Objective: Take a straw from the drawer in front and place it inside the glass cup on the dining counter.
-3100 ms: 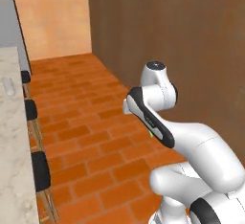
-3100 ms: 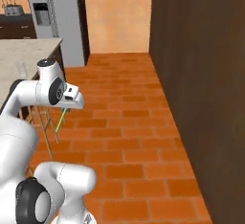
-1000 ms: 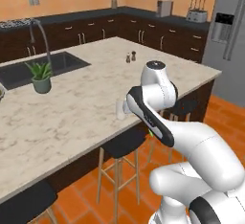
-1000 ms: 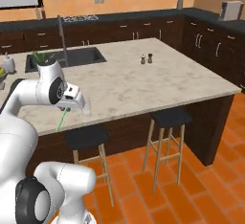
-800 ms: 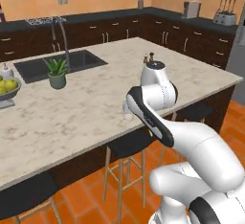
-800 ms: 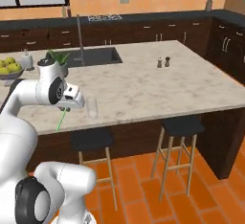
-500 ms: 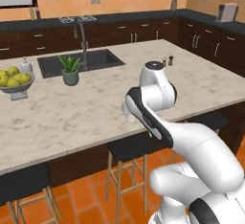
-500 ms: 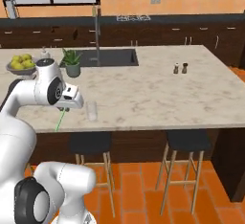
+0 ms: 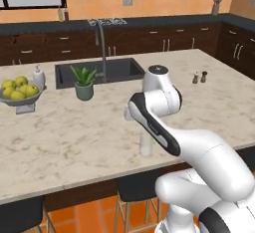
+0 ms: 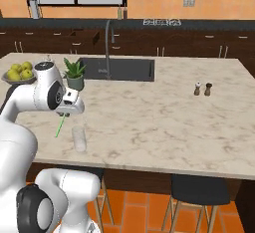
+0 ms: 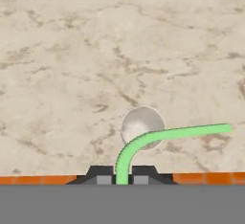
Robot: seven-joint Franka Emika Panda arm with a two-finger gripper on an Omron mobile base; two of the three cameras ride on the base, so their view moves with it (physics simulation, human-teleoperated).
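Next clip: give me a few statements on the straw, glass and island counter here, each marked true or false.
1. The tool grips the thin light-green straw. True.
2. The straw already stands inside the small clear glass tumbler. False: it hangs from the tool, above the glass.
3. The glass stands upright near the beige marble island counter's front edge. True.
4. The two small dark shakers touch the glass. False: they stand far across the counter.
5. The small potted plant sits beside the dark inset sink. True.

No text, label, brand, number or sign can be read on anything in these pictures.
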